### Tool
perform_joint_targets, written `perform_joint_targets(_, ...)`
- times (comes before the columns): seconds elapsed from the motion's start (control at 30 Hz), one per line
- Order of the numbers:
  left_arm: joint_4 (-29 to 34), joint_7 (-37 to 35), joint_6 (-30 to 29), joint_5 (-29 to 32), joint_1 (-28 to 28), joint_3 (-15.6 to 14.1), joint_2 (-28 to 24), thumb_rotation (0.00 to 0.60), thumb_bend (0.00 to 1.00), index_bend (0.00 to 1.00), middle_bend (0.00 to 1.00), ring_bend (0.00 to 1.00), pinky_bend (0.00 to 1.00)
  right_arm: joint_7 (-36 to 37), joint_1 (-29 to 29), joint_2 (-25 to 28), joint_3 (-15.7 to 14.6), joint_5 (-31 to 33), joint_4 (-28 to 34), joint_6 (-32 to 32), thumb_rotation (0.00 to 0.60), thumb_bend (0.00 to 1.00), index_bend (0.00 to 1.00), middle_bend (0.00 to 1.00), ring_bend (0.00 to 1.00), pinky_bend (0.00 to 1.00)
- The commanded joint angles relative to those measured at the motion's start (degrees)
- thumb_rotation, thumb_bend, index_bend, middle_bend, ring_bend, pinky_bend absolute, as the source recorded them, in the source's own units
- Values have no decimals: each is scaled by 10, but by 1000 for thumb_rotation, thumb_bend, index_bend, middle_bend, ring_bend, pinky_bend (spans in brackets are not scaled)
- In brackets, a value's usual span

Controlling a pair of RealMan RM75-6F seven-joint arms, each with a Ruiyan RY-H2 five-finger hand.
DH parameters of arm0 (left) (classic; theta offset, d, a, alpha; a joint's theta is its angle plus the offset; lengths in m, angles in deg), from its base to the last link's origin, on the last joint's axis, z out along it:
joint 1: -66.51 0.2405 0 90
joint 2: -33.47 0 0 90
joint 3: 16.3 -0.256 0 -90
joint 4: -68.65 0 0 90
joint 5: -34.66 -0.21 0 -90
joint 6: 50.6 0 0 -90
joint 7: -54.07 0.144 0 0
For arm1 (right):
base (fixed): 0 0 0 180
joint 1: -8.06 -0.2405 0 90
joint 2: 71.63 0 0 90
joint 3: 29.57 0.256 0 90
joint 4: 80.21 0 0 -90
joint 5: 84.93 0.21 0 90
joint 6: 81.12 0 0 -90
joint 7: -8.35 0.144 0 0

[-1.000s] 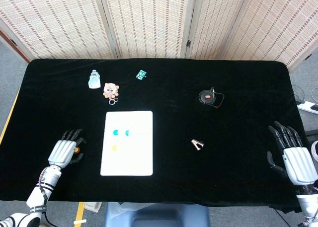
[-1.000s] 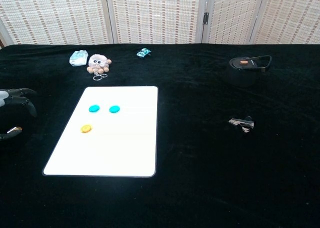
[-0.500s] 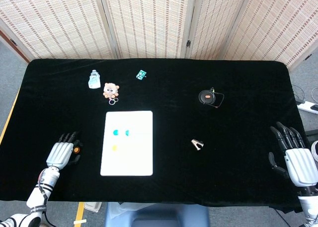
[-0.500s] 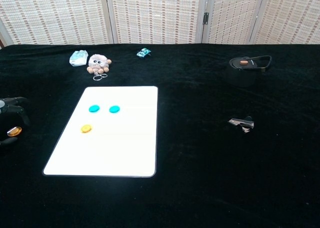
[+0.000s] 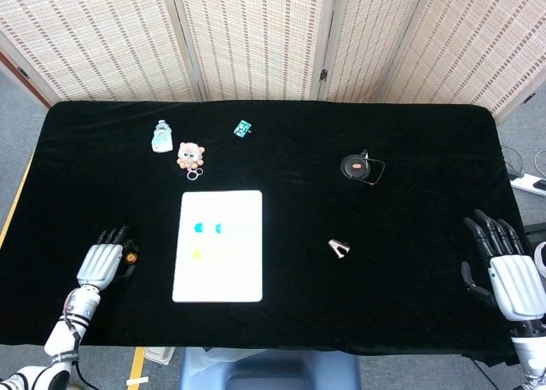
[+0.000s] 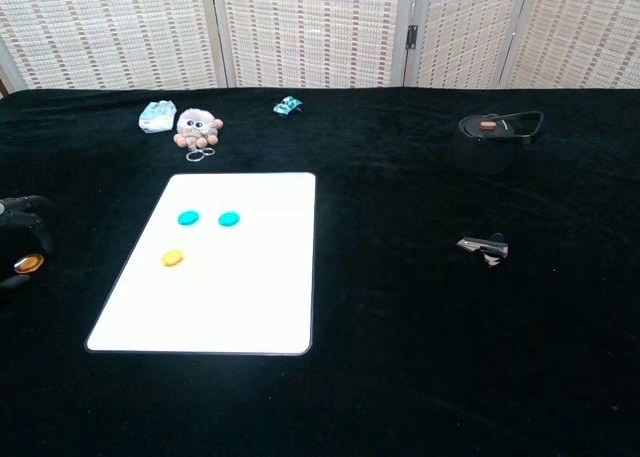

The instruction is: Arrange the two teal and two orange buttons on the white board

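The white board (image 5: 218, 275) (image 6: 200, 312) lies left of the table's middle. Two teal buttons (image 5: 199, 229) (image 5: 218, 229) sit side by side on its far part, and they show in the chest view as teal buttons (image 6: 187, 218) (image 6: 229, 218). One orange button (image 5: 196, 254) (image 6: 173, 258) lies on the board below the left teal one. A second orange button (image 5: 130, 257) (image 6: 27, 264) is on the black cloth left of the board. My left hand (image 5: 101, 263) (image 6: 17, 239) has its fingertips curled at it; whether they pinch it is unclear. My right hand (image 5: 508, 275) hovers at the table's right edge, fingers spread and holding nothing.
At the back left are a small bottle (image 5: 161, 136), a plush toy with a key ring (image 5: 191, 156) and a small teal object (image 5: 243, 129). A black round device (image 5: 359, 167) and a metal clip (image 5: 339, 248) lie right of the board.
My left hand has drawn back toward me and lowered, its fingers curling in beside the orange button, which has stayed in place. The right hand has shifted slightly toward me.
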State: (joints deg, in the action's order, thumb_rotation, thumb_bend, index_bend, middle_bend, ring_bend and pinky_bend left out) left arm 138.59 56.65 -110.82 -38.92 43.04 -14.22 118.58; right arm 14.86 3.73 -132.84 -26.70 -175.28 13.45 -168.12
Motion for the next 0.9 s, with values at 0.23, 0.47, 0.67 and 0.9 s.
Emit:
perform_joint_targets(0.23, -3, -7, 0, -2, 3, 3, 0, 600, 451, 424, 83, 0, 0, -3, -1, -1, 0, -1, 3, 0, 546, 589, 0, 0, 27, 0)
perform_joint_targets(0.47, -9, -10, 4, -3, 4, 4, 3, 600, 451, 455, 83, 0, 0, -4, 0, -2, 0, -1, 3, -2, 547, 589, 0, 0, 25, 0)
perform_joint_targets(0.67, -7, -13, 2, -8, 5, 6, 4, 600, 452, 470, 83, 0, 0, -4, 2, 0, -1, -2, 4, -5, 547, 589, 0, 0, 18, 0)
perform_joint_targets(0.9, 44, -16, -3, -27, -10, 17, -21, 600, 454, 474, 84, 0, 0, 0, 5, 1, -1, -2, 1, -9, 546, 589, 0, 0, 18, 0)
